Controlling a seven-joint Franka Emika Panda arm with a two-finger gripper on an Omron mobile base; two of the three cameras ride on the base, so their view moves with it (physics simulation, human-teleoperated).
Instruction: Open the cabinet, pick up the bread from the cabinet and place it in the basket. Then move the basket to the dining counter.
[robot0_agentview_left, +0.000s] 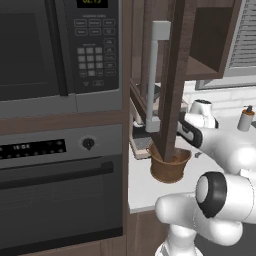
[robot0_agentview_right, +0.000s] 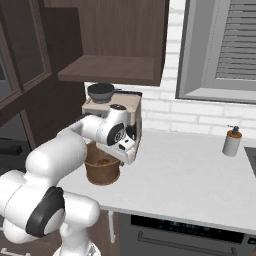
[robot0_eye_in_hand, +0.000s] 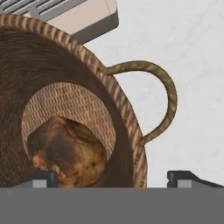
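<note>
The round brown basket (robot0_eye_in_hand: 118, 105) stands on the narrow white worktop (robot0_agentview_right: 190, 175) below the cabinet (robot0_agentview_right: 120, 40). The golden-brown bread (robot0_eye_in_hand: 70, 153) lies on the basket's floor. Its thin looped handle (robot0_eye_in_hand: 164, 96) sticks out to one side. My gripper (robot0_eye_in_hand: 114, 178) hangs open just above the basket's rim, pointing down into it, with one fingertip (robot0_eye_in_hand: 41, 178) over the bread and the other outside the rim. From the right, the hand (robot0_agentview_right: 122, 147) sits over the basket (robot0_agentview_right: 102, 170). The cabinet door (robot0_agentview_left: 172, 75) stands swung out, its grey bar handle (robot0_agentview_left: 155, 75) facing left.
A coffee machine (robot0_agentview_right: 112, 107) stands right behind the basket. The open door partly hides the basket (robot0_agentview_left: 170, 167). A microwave (robot0_agentview_left: 50, 50) and oven (robot0_agentview_left: 60, 190) fill the left. A soap bottle (robot0_agentview_right: 231, 142) stands under the shuttered window (robot0_agentview_right: 225, 45).
</note>
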